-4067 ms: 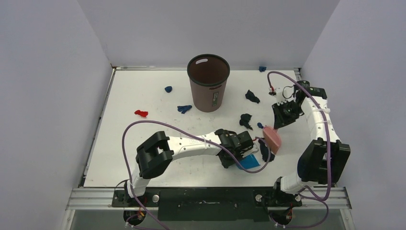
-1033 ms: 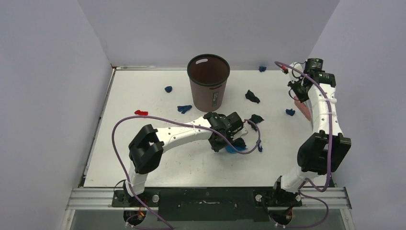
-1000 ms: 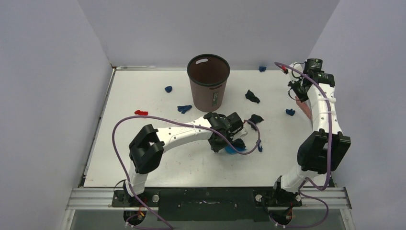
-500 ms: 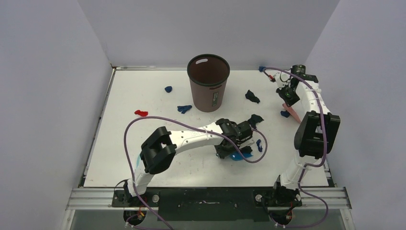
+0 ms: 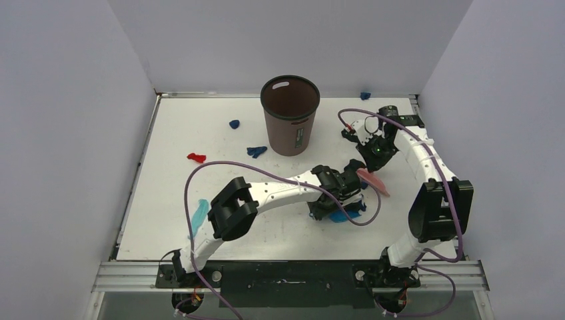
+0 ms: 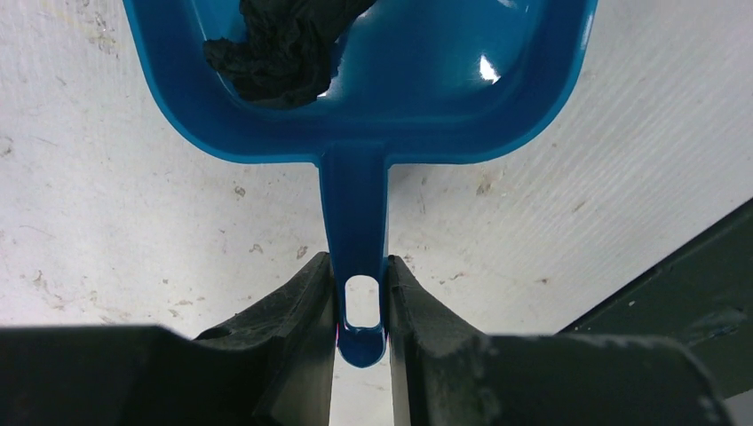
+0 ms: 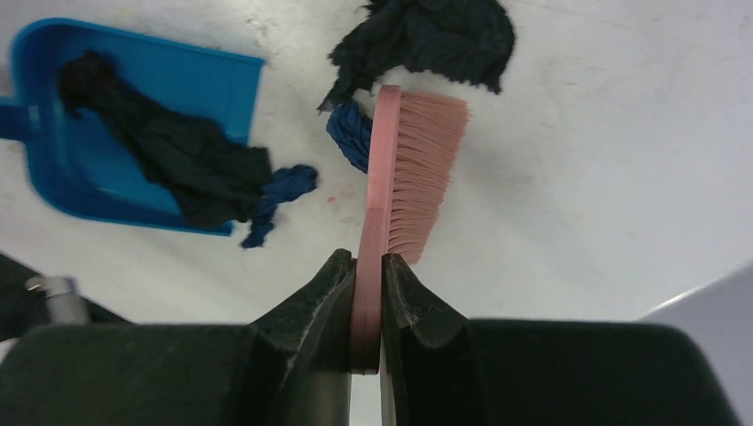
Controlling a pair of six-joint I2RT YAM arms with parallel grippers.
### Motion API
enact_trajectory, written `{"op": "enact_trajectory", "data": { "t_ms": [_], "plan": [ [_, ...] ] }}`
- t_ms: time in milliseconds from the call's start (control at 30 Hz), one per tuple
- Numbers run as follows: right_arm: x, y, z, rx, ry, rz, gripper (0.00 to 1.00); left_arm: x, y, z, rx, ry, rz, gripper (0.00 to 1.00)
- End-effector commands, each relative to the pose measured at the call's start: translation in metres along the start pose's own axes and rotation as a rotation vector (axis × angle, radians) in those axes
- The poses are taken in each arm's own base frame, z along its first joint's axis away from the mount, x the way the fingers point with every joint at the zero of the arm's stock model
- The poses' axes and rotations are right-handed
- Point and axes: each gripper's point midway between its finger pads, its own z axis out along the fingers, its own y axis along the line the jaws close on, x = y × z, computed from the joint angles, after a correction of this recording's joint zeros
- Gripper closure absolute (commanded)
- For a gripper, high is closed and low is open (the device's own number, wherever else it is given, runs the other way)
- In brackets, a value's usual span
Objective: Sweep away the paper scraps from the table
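My left gripper (image 5: pixel 331 202) (image 6: pixel 360 306) is shut on the handle of the blue dustpan (image 5: pixel 344 215) (image 6: pixel 444 80), which lies flat on the white table (image 5: pixel 193 120). A black paper wad (image 6: pixel 284 44) (image 7: pixel 169 151) lies in the pan. My right gripper (image 5: pixel 375 152) (image 7: pixel 366 293) is shut on the pink hand brush (image 5: pixel 373 181) (image 7: pixel 417 177), bristles down just right of the pan's mouth. A dark navy wad (image 7: pixel 426 35) and a blue scrap (image 7: pixel 351 133) lie by the brush tip; another blue scrap (image 7: pixel 280 191) lies at the pan's lip.
A brown bin (image 5: pixel 290 113) stands at the middle back. Loose scraps lie to its left: a blue one (image 5: pixel 234 124), another blue one (image 5: pixel 256 151), a red one (image 5: pixel 196 158). A light-blue strip (image 5: pixel 198 215) lies by the left arm. A blue scrap (image 5: pixel 364 95) lies at the back edge.
My right arm has swung the brush from the far right corner in to the middle, beside the dustpan. My left gripper has shifted the dustpan slightly right.
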Motion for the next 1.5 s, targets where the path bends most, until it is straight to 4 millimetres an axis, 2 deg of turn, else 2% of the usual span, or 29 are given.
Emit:
{"op": "enact_trajectory", "data": {
  "t_ms": [0,100,233,433,567,867,967,1133,1300,1400,1467],
  "plan": [
    [0.009,0.072,0.0,-0.336,0.001,0.122,0.95,-0.01,-0.003,0.002,-0.012,-0.016,-0.042,1.0],
    [0.001,0.09,-0.007,-0.448,-0.018,0.148,0.95,-0.015,-0.006,0.004,-0.011,-0.045,-0.045,1.0],
    [-0.008,0.099,-0.015,-0.525,-0.04,0.169,0.95,-0.014,0.0,0.005,-0.053,-0.061,-0.047,1.0],
    [-0.017,0.094,-0.023,-0.504,-0.061,0.183,0.95,-0.011,0.003,0.002,-0.078,-0.107,-0.049,1.0],
    [-0.035,0.091,-0.034,-0.502,-0.139,0.175,0.95,-0.011,0.007,-0.005,-0.09,-0.167,-0.049,1.0],
    [-0.064,0.077,-0.045,-0.472,-0.222,0.183,0.95,0.005,0.012,-0.012,-0.111,-0.171,-0.034,1.0],
    [-0.076,0.06,-0.056,-0.398,-0.259,0.168,0.95,0.011,0.015,-0.012,-0.111,-0.159,-0.069,1.0],
    [-0.095,0.016,-0.066,-0.184,-0.336,0.18,0.95,0.015,0.024,-0.014,-0.113,-0.161,-0.134,1.0],
    [-0.098,-0.013,-0.063,-0.042,-0.329,0.142,0.95,0.019,0.034,-0.013,-0.086,-0.147,-0.211,1.0],
    [-0.099,-0.036,-0.058,0.128,-0.318,0.09,0.95,0.024,0.043,-0.008,-0.084,-0.12,-0.242,1.0],
    [-0.101,-0.043,-0.057,0.205,-0.326,0.053,0.95,0.024,0.047,-0.008,-0.082,-0.105,-0.246,1.0]
  ]
}}
